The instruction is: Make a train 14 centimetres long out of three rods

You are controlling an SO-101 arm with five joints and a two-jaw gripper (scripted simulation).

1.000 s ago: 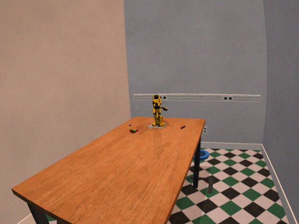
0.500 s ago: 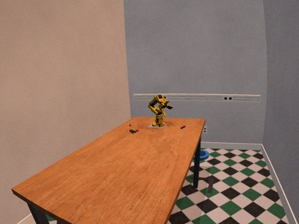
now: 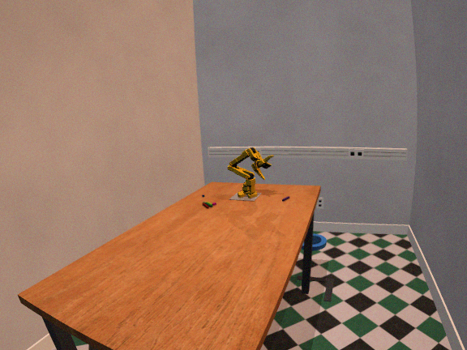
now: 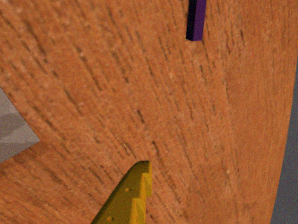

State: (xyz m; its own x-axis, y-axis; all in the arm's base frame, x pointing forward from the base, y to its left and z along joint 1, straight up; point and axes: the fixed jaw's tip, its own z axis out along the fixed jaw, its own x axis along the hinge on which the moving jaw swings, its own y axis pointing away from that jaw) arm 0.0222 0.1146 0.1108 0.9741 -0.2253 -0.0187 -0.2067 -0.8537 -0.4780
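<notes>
A purple rod (image 3: 285,198) lies flat on the table to the right of the arm's base; it also shows in the wrist view (image 4: 197,0) at the top, well ahead of the jaw. A cluster of red, green and magenta rods (image 3: 208,204) lies side by side left of the base, with a small blue rod (image 3: 203,195) just behind it. My gripper (image 3: 264,167) is raised above the table, turned toward the right side, open and empty. Only one yellow jaw (image 4: 120,219) shows in the wrist view.
The arm's grey base plate (image 3: 245,197) sits at the far end of the table; its corner shows in the wrist view (image 4: 13,129). The table's right edge is near the purple rod. A blue ring (image 3: 314,242) lies on the checkered floor.
</notes>
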